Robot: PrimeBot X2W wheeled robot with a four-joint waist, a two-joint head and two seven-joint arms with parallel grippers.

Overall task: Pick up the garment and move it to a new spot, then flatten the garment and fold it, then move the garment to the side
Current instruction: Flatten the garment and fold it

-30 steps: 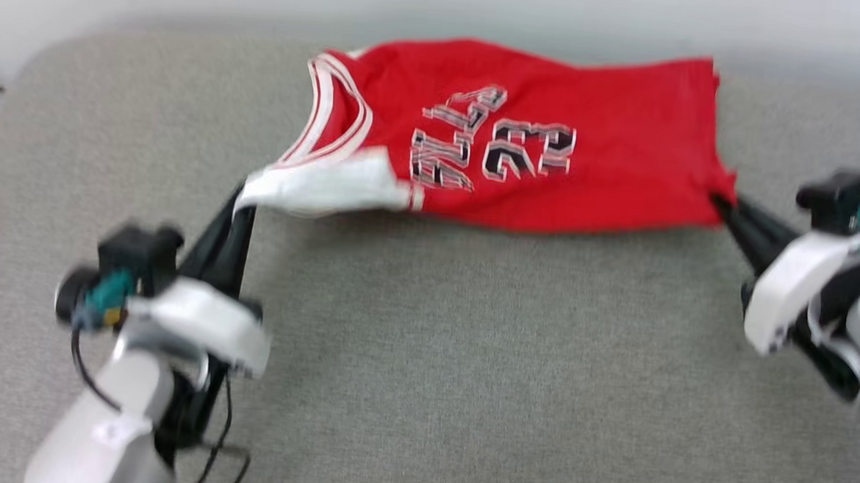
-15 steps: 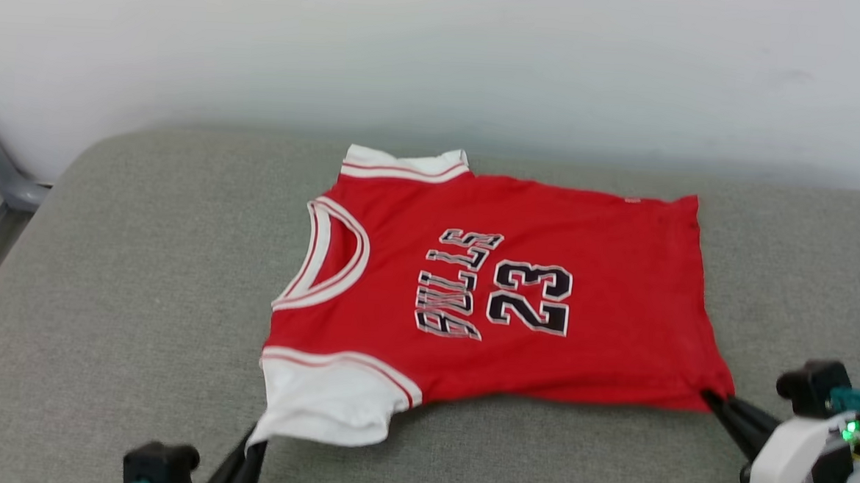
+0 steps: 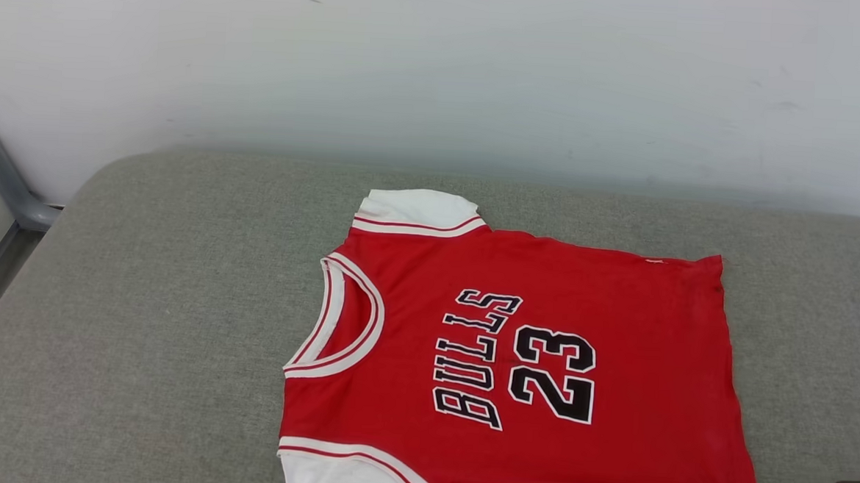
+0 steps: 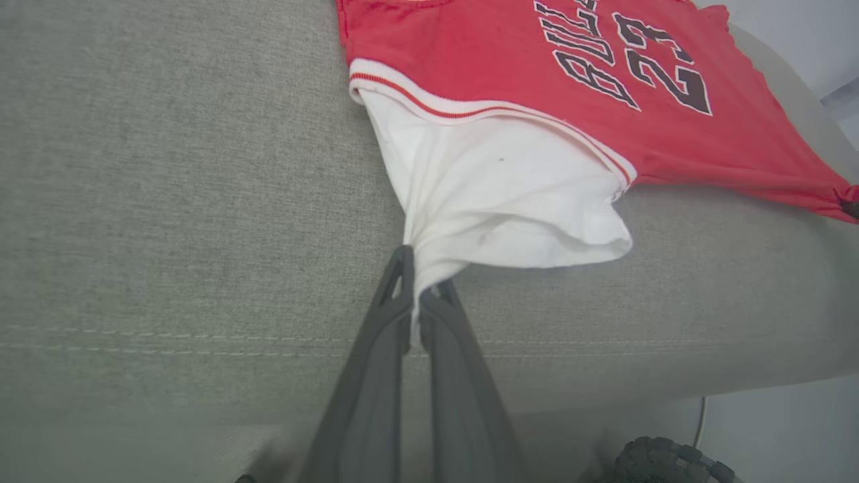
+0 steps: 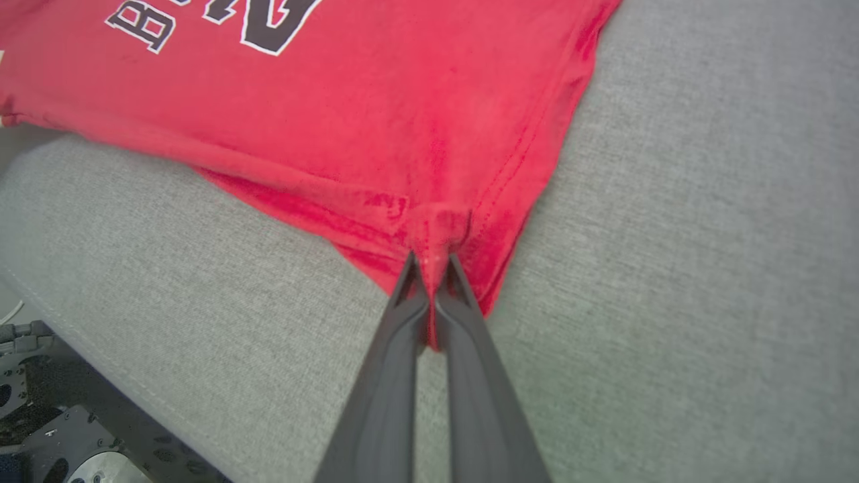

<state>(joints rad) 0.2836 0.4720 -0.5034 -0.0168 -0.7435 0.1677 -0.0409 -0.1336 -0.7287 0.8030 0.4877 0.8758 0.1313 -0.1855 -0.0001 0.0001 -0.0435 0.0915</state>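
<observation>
At the near edge of the grey cushion (image 3: 140, 292), the left gripper (image 4: 419, 276) is pinched tight on the bunched tip of the white sleeve (image 4: 496, 194) of the garment (image 3: 527, 350); further along that same near edge, the right gripper (image 5: 429, 265) is clamped just as tightly on the red hem corner (image 5: 439, 225), the cloth puckered between its fingers; the garment lies spread and nearly flat on the middle of the cushion, its black lettering (image 3: 475, 362) and number facing up; its collar (image 3: 338, 318) points toward the cushion's left end; the second white sleeve (image 3: 417, 208) lies toward the cushion's far edge; beyond that far edge stands a pale wall (image 3: 439, 65).
</observation>
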